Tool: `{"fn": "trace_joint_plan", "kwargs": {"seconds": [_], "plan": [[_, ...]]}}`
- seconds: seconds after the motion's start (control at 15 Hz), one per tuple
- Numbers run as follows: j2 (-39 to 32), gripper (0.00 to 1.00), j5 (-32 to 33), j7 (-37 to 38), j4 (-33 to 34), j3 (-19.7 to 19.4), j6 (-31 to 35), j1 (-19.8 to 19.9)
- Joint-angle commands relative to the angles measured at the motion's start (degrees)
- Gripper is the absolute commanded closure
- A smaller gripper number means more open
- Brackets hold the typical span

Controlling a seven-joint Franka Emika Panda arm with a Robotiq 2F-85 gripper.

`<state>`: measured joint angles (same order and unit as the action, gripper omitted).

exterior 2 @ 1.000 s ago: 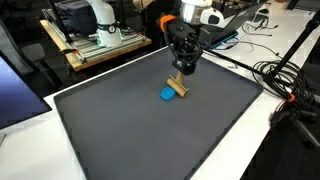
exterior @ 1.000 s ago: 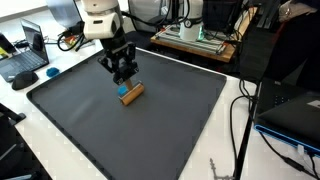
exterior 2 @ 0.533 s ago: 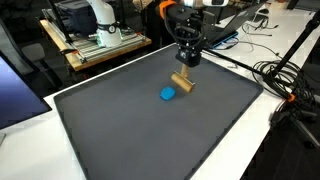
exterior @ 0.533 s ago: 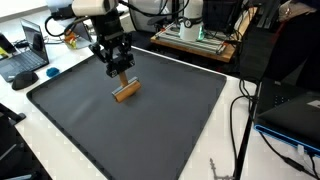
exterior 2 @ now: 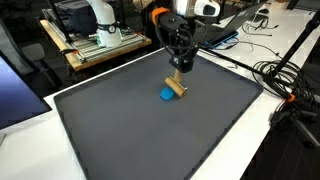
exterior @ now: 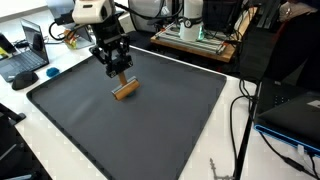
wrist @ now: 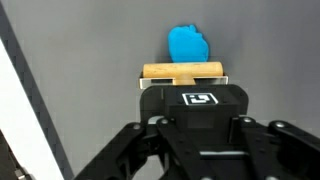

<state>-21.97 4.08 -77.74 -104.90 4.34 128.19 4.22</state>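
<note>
Right now the tool (exterior: 119,72) hangs over the far half of the dark mat (exterior: 150,135), clamped narrow on a small wooden roller (exterior: 125,90). In the wrist view the roller (wrist: 182,71) lies crosswise just ahead of the tool's black body, with its long side running left to right. The fingertips themselves are hidden behind that body.

A blue piece (exterior 2: 166,95) lies on the mat just beside the roller. In an exterior view the roller (exterior 2: 178,87) sits right next to it, on the side nearer the mat's far edge. The wrist view shows the blue piece (wrist: 187,44) just past the roller, and I cannot tell whether the two touch. Nor can I tell whether the roller rests on the mat or hangs just above it.

The mat covers most of the white counter (exterior: 228,140), which shows as a pale border around it. A laptop (exterior: 24,62) stands off one corner of the mat, well apart from the tool.
</note>
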Motion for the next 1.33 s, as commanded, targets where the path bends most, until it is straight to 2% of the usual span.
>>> {"fn": "trace_joint_plan", "kwargs": {"seconds": [0.0, 1.27], "plan": [[-0.28, 0.79, 0.39, 0.2, -0.1, -0.67, -0.37, 0.14], [-3.87, 0.79, 1.74, 2.97, 0.13, -2.44, 0.39, 0.31]]}}
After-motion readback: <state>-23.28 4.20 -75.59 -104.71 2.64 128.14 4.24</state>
